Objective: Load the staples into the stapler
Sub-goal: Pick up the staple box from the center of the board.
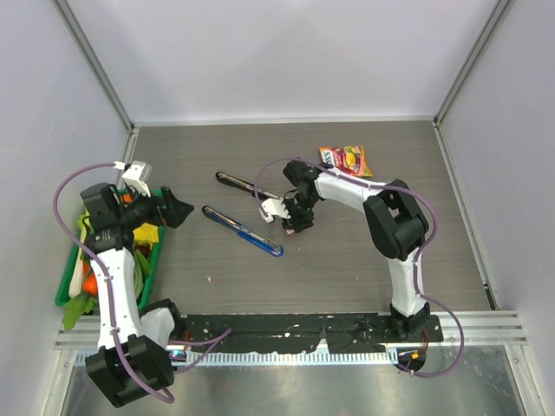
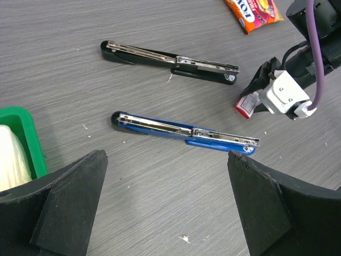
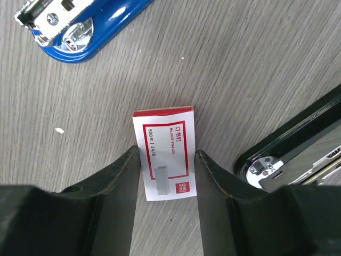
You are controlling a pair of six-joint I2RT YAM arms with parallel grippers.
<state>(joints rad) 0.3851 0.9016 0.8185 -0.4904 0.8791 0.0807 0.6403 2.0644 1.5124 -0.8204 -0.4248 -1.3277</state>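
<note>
Right end effector [image 3: 167, 160] is pinched on the box of staples [image 3: 163, 144] by its long sides, probably to keep the end flap free. The label reads "500" and "24/8". The black stapler [image 3: 303, 133] lies flipped open just beside it, ready for loading. Left end effector [image 2: 168, 210] hangs spread wide over the worktop [image 2: 64, 96].

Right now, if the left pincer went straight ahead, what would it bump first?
Probably the blue stapler, lying crosswise right ahead of the open left pincer. Depth is hard to judge, so I can't be sure.
</note>
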